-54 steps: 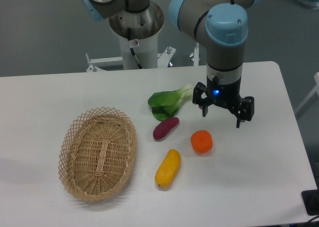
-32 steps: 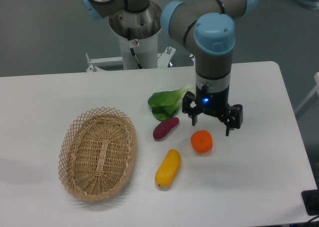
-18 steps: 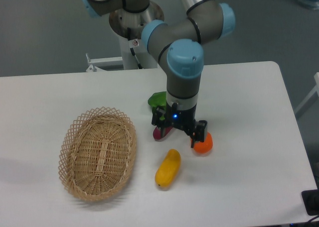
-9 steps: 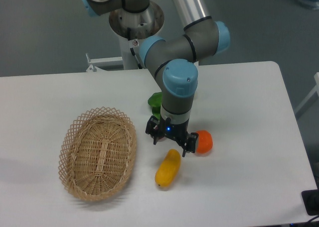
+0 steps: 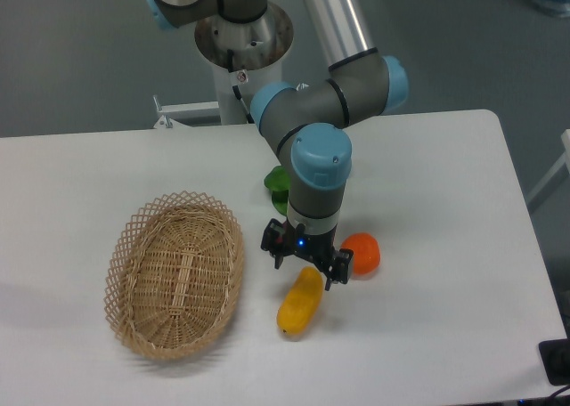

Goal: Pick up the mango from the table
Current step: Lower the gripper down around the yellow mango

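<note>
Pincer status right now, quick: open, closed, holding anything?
Pincer: open, holding nothing, fingers spread just above the upper end of the mango.

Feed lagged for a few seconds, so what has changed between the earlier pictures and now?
The gripper swung from the table's right side leftward and down, and now sits open over the mango's upper end. Nothing is grasped. Mango, orange and basket have not moved.

Yellow mango (image 5: 298,304), tan lattice-woven basket (image 5: 175,274)
</note>
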